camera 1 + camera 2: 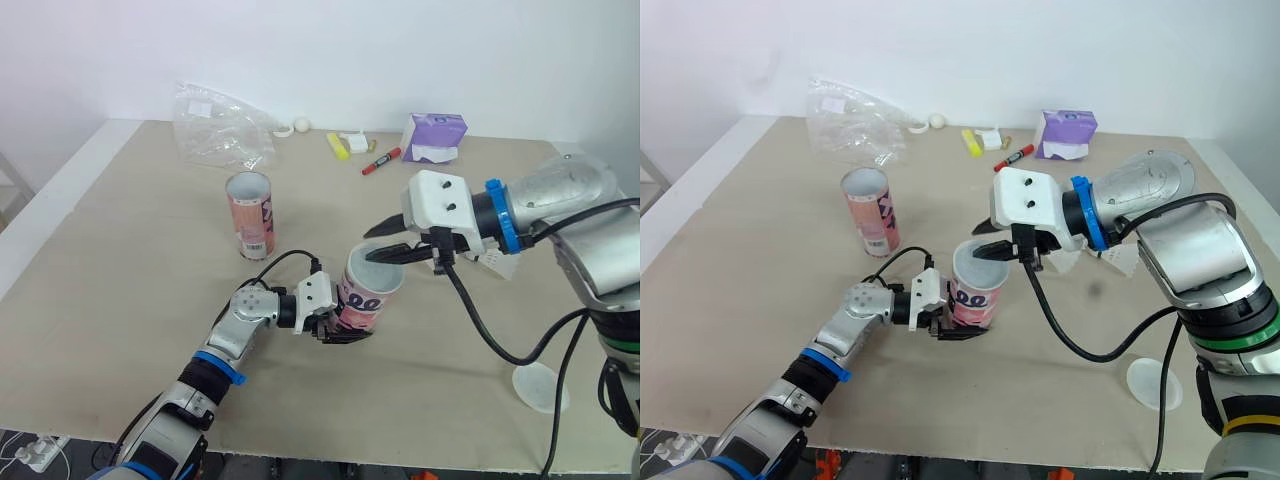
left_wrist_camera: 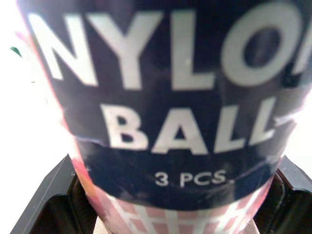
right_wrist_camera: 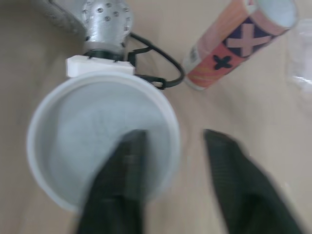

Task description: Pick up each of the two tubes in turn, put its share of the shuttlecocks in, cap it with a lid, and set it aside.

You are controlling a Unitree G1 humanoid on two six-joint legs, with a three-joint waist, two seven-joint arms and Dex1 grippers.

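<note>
The left gripper (image 1: 338, 332) is clamped round the lower body of the pink-and-navy printed cardboard tube (image 1: 366, 298) and holds it upright near the middle of the pale wooden table (image 1: 120, 290). The right gripper (image 1: 388, 253) hovers at the tube's white-rimmed mouth, fingers spread astride the rim and gripping nothing. I cannot tell whether a lid already sits there. If one does, it should be pressed squarely downward against a firm left hold, leaving the round white plastic lid (image 1: 540, 388) at the near right for the matching tube (image 1: 250, 215) at the far left.
</note>
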